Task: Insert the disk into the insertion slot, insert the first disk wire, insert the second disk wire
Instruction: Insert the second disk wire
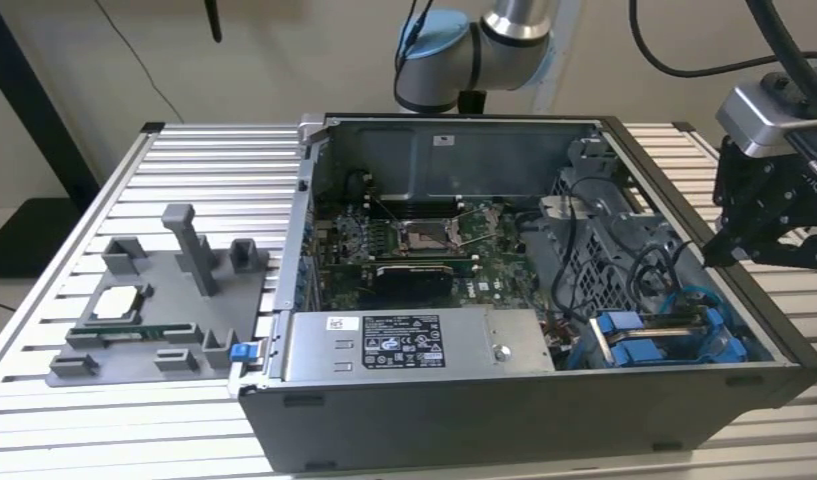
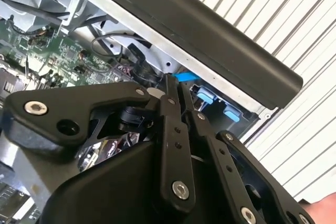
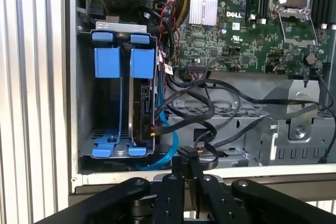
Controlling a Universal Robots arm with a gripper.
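Observation:
The disk (image 3: 144, 106) stands on edge in the insertion slot (image 3: 86, 103), with its blue carrier tab at the bay's mouth. In the exterior view this bay (image 1: 655, 340) is at the front right corner of the open computer case. A blue wire (image 3: 169, 148) and a thin black wire (image 3: 155, 128) run to the disk's lower end. My gripper (image 3: 187, 163) hovers over the case's side wall just outside the bay, its fingers shut with nothing seen between them. It is also seen in the second wrist view (image 2: 173, 85) and at the exterior view's right (image 1: 718, 255).
Loose black cables (image 3: 210, 114) cross the case floor next to the bay, one ending in a free connector (image 3: 191, 151) close to my fingertips. The motherboard (image 1: 408, 245) and a labelled power-supply box (image 1: 408, 345) take up the case. A grey fixture (image 1: 155, 310) sits on the slatted table.

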